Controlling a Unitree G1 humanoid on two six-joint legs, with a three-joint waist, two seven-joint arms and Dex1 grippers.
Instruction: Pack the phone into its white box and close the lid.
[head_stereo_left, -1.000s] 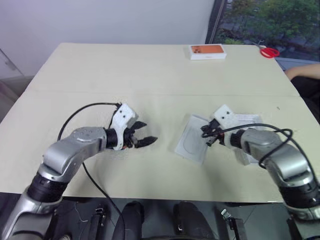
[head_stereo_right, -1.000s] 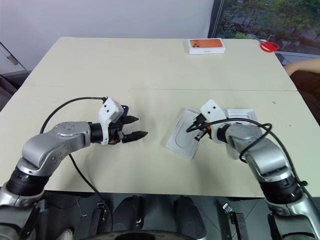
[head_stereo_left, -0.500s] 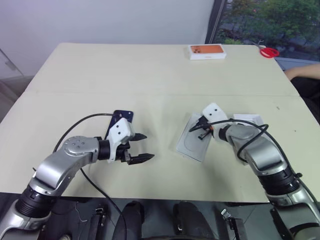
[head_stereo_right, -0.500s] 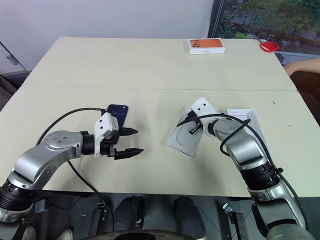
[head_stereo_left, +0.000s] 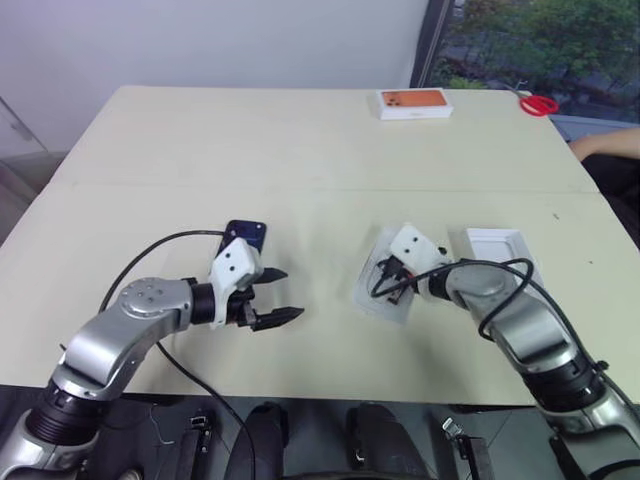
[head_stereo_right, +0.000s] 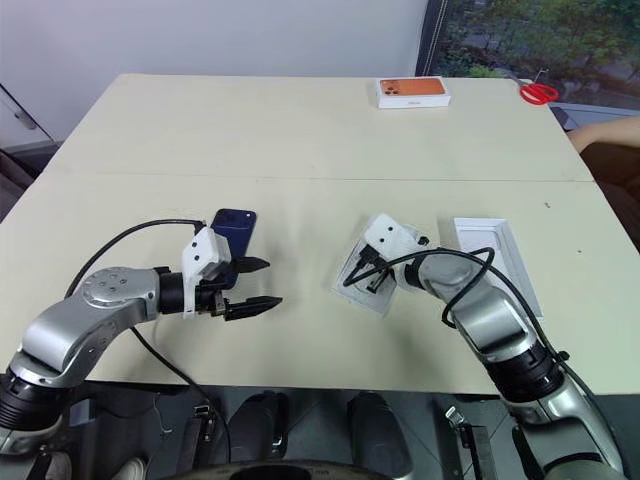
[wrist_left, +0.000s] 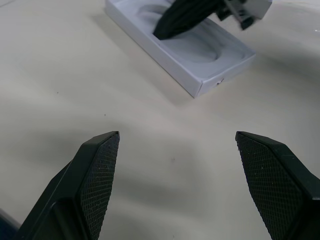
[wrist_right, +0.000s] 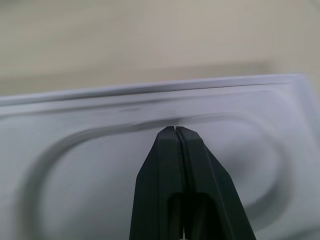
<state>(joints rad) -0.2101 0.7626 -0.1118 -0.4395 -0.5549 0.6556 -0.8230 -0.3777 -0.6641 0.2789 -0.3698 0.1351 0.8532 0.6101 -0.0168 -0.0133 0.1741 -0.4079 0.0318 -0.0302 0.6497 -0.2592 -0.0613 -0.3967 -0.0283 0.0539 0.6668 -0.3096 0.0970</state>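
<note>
1. Left eye view: phone (head_stereo_left: 245, 236), slim, dark navy, flat on bench (head_stereo_left: 300, 150) beside left gripper (head_stereo_left: 276, 296), jaws wide, empty.
2. Right gripper (wrist_right: 173, 131): closed, empty, over insert (head_stereo_left: 385, 290) with oval recess.

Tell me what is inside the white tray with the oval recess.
The shut right pincer points into the oval-recess tray; the visible recess looks bare, the arm hides part.

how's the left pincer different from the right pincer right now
The left pincer is open, fingers spread wide over bare table, holding nothing. The right pincer is shut, fingertips together, poised over the oval recess of the white insert; whether it touches is unclear. Both have two black fingers; the left points nearly level, the right slants down toward the table.
</note>
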